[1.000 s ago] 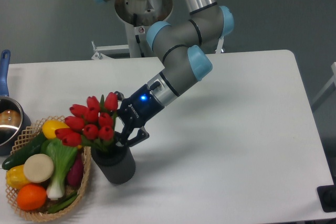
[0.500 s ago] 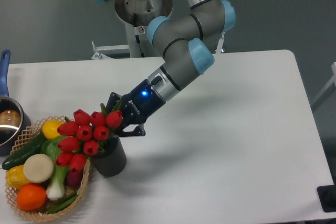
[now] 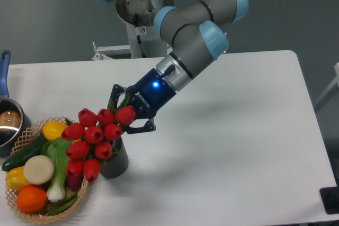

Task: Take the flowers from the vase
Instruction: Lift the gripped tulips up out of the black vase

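Observation:
The flowers (image 3: pixel 95 136), a bunch of red tulip buds with green stems, hang tilted down to the left over the vase (image 3: pixel 115 161). My gripper (image 3: pixel 128 110) is shut on their stems just above and right of the buds. The vase is a dark grey ribbed pot standing on the white table beside the basket. The buds cover most of its mouth, so I cannot tell whether the stem ends are still inside it.
A wicker basket (image 3: pixel 26 136) of vegetables sits at the front left, touching the vase and lying under the lowest buds. A steel saucepan (image 3: pixel 7 123) with a blue handle stands at the left edge. The table's right half (image 3: pixel 238 130) is bare white surface.
The gripper has lifted and shifted slightly right with the flowers. The bunch tipped from upright to leaning left over the basket. The vase still stands beside the basket.

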